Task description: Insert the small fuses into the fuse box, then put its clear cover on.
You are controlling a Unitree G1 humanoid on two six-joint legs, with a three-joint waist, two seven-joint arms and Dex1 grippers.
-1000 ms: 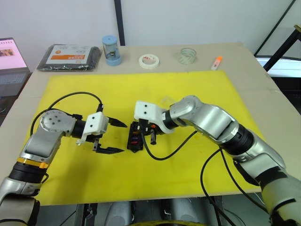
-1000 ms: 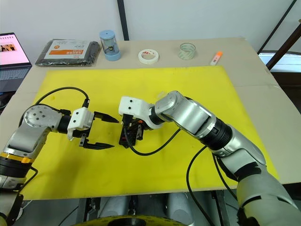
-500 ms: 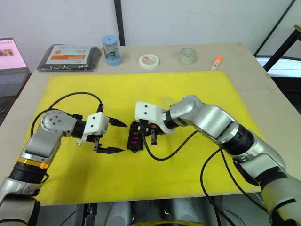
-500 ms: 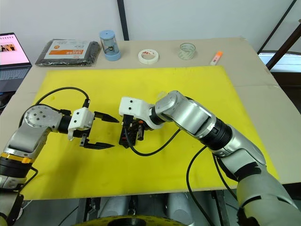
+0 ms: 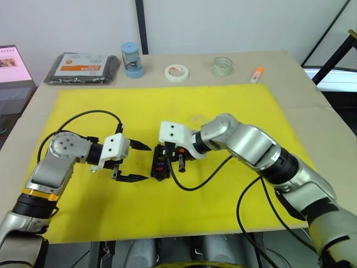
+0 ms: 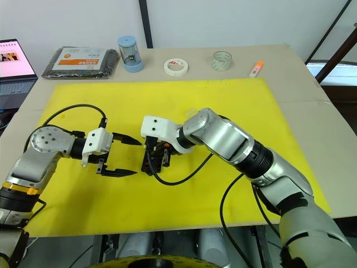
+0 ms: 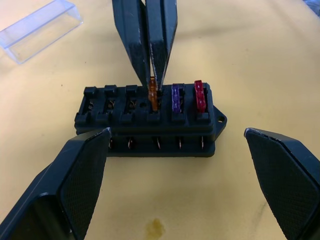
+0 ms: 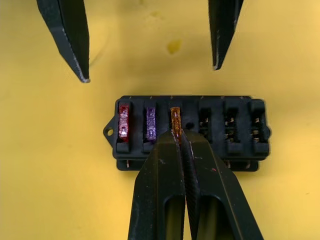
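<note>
The black fuse box (image 5: 160,164) lies on the yellow mat between my two grippers. A red fuse (image 8: 123,123) and a purple fuse (image 8: 150,123) sit in its first two slots. My right gripper (image 8: 178,137) is shut on a tan-orange fuse (image 7: 153,96) that stands in the third slot. The other three slots (image 8: 231,124) are bare. My left gripper (image 5: 147,163) is open just left of the box, its fingers (image 7: 82,167) spread a little narrower than the box is long and apart from it. Behind the box, the clear cover (image 7: 40,29) lies on the mat.
The yellow mat (image 5: 83,111) covers most of the table. Along the back edge are a black packet with an orange label (image 5: 82,67), a blue cylinder (image 5: 133,58), a white tape roll (image 5: 176,71), a clear tape roll (image 5: 221,66) and an orange marker (image 5: 256,73).
My left gripper has stayed in place, still open. My right gripper stays shut on the tan-orange fuse at the third slot.
</note>
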